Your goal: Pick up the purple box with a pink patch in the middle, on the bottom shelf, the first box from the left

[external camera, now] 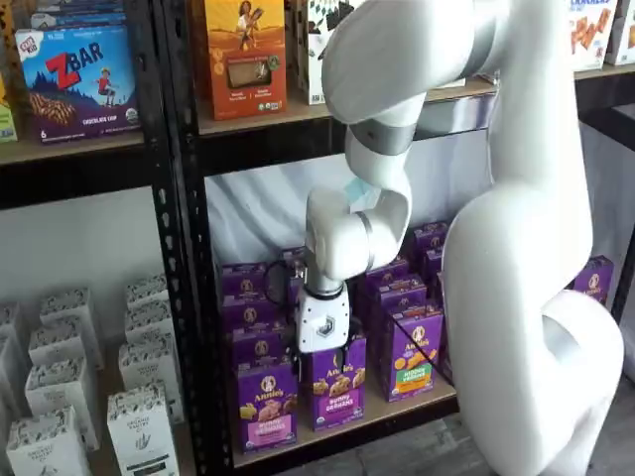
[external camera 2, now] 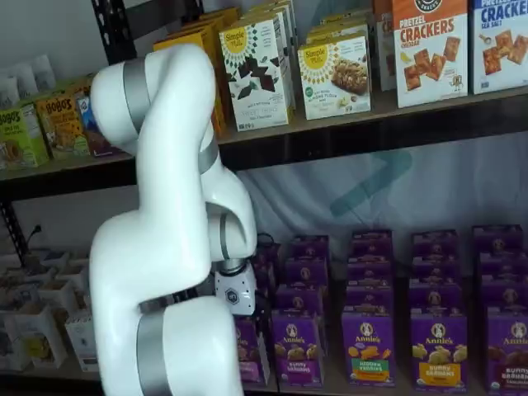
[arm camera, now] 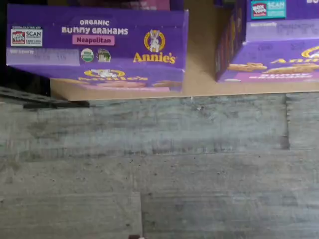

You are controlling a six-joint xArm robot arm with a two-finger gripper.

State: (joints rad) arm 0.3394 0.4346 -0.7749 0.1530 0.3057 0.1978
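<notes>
The purple box (external camera: 266, 405) stands upright at the front left of the bottom shelf (external camera: 397, 411), showing a pink band. In the wrist view its top face reads "Neapolitan" on a pink label (arm camera: 97, 45), at the edge of the wooden board (arm camera: 202, 74). In a shelf view it is partly hidden behind the arm (external camera 2: 248, 351). My gripper (external camera: 323, 342) hangs in front of the shelf, a little above and right of this box and not touching it. Only its white body shows, also in a shelf view (external camera 2: 235, 290). Its fingers do not show clearly.
A like carton with a purple band (external camera: 335, 389) stands right beside it, then one with a green-orange patch (external camera: 417, 359); more purple cartons stand behind. A black upright (external camera: 184, 297) rises just left. White cartons (external camera: 139, 426) fill the left bay. Grey floor (arm camera: 159, 164) lies in front.
</notes>
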